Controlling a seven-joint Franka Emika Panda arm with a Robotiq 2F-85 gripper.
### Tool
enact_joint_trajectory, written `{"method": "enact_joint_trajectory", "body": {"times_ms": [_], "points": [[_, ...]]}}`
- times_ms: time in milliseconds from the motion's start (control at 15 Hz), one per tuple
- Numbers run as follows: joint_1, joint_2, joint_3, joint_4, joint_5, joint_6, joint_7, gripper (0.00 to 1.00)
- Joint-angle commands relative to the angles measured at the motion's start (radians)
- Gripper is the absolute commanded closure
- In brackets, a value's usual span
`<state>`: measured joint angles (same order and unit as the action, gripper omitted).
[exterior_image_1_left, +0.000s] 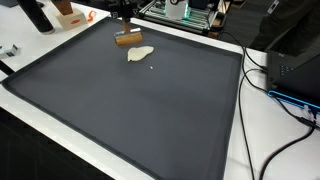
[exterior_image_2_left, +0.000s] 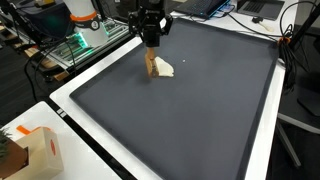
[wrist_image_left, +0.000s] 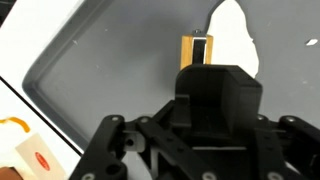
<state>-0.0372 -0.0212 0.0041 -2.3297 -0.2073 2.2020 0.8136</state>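
pretty even, bright room light from overhead. the dark mat (exterior_image_1_left: 140, 110) has a soft sheen along its far edge and barely any shadows on it. wrist view is soft: the pincer (wrist_image_left: 197, 52) is blurry up close, and the white table (wrist_image_left: 14, 100) beside the mat is blown out.

Only the tail end of the Panda arm (exterior_image_2_left: 148, 8) in frame, poking in from the top edge in both exterior views. Robotiq gripper (exterior_image_2_left: 150, 40) pointed straight down and hanging low, wrist roughly vertical. Fingers look narrow and close together from outside, but honestly too dark and small to tell whether the jaws are closed or parted. In the wrist view, mostly just the black gripper housing (wrist_image_left: 215, 100) and its linkage bars (wrist_image_left: 130, 145) filling the bottom half, fingertips hidden behind that.
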Motion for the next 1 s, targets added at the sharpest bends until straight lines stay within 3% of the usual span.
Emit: {"method": "enact_joint_trajectory", "body": {"times_ms": [0, 267, 933], "points": [[0.012, 0.027, 0.004, 0.051, -0.085, -0.118, 0.204, 0.79], [0.027, 0.056, 0.003, 0.088, -0.104, -0.206, 0.322, 0.79], [0.068, 0.135, -0.003, 0.15, -0.153, -0.298, 0.454, 0.79]]}}
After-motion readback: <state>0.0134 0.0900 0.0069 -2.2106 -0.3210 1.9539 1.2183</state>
